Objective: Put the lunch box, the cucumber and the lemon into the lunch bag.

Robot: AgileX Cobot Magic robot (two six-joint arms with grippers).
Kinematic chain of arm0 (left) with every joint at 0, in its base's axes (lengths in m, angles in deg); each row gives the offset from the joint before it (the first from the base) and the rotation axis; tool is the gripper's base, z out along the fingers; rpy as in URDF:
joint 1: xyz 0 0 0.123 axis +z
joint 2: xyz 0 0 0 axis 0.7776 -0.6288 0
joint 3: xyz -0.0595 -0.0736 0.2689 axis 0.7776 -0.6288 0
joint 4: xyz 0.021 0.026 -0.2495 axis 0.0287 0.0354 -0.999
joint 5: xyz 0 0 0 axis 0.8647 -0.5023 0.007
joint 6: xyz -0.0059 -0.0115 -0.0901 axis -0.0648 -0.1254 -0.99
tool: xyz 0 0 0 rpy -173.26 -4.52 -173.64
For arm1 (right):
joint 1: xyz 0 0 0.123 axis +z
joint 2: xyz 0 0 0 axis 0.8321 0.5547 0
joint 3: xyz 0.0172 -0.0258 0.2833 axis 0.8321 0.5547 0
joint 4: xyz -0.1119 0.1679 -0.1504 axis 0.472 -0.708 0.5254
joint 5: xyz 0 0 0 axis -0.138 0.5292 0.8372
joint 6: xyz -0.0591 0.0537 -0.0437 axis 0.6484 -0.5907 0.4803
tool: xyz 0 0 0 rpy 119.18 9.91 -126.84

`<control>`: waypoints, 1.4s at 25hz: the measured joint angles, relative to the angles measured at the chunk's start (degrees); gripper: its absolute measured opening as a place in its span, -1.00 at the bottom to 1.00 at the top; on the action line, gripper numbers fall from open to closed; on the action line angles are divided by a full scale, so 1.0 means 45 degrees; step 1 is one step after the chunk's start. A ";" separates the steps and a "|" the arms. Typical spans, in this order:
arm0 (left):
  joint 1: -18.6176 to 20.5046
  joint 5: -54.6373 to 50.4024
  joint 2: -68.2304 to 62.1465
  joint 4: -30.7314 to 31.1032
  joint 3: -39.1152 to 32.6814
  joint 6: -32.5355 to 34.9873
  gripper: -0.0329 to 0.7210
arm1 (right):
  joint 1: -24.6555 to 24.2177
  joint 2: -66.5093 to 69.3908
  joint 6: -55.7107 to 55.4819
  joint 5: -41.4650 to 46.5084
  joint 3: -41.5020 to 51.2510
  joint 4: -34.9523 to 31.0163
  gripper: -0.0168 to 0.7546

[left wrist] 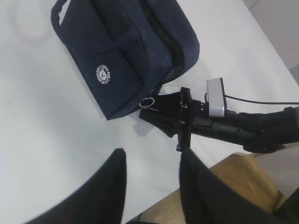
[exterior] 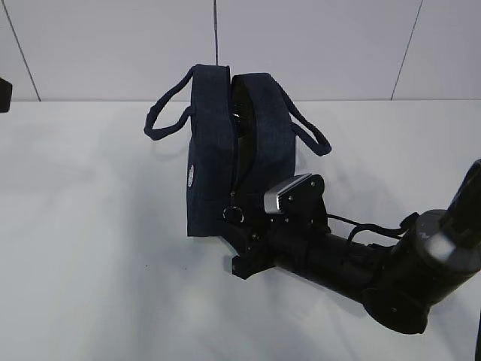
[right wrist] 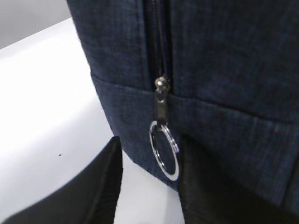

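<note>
Exterior view — right hand (exterior: 239, 242) parted, ring pull (exterior: 234, 215) between fingers | lunch bag (exterior: 210, 165) open | left hand (left wrist: 149, 196) empty, parted

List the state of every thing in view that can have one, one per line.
lunch bag: upright on the table, top gaping open.
zipper ring pull: hanging at the bag's end, between the fingers, ungripped.
right tool: open around the ring.
left tool: open, empty, away from the bag.

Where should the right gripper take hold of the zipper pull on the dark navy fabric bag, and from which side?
Grip the metal ring pull, which hangs free below the slider on the dark navy fabric lunch bag. Come from the end, one of the fingers on each flat side.
</note>
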 joint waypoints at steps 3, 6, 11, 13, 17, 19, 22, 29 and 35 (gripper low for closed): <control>0.0000 -0.0021 0.0079 -0.0018 0.0000 0.0000 -0.18 | 0.0000 0.0000 0.0000 -0.0107 0.0000 -0.0029 -0.14; 0.0000 -0.0047 0.0114 -0.0018 0.0000 0.0000 -0.18 | 0.0000 0.0000 0.0000 -0.0193 0.0000 -0.0082 -0.15; 0.0000 -0.0047 0.0134 -0.0018 0.0000 0.0000 -0.20 | 0.0000 0.0000 0.0000 -0.0195 0.0000 -0.0142 -0.33; 0.0000 -0.0047 0.0134 -0.0018 0.0000 0.0000 -0.20 | 0.0000 0.0000 0.0000 -0.0195 0.0000 -0.0150 -0.41; 0.0000 -0.0047 0.0134 -0.0018 0.0000 0.0000 -0.20 | 0.0000 0.0000 -0.0163 -0.0214 0.0000 -0.0150 -0.61; 0.0000 -0.0047 0.0134 -0.0018 0.0000 0.0000 -0.21 | 0.0000 0.0000 -0.0333 -0.0221 0.0000 -0.0150 -0.78; 0.0000 -0.0047 0.0134 -0.0018 0.0000 0.0000 -0.23 | 0.0000 0.0000 -0.0596 -0.0221 0.0000 -0.0150 -0.91; 0.0000 -0.1005 0.0087 0.0472 0.0000 0.0005 -0.23 | 0.0000 0.0000 -0.0780 -0.0122 0.0000 0.0176 -0.91; 0.0000 -0.1394 -0.0070 0.1821 0.0000 0.0050 -0.23 | 0.0000 -0.0633 -0.0809 -0.0012 0.0339 0.0292 -0.91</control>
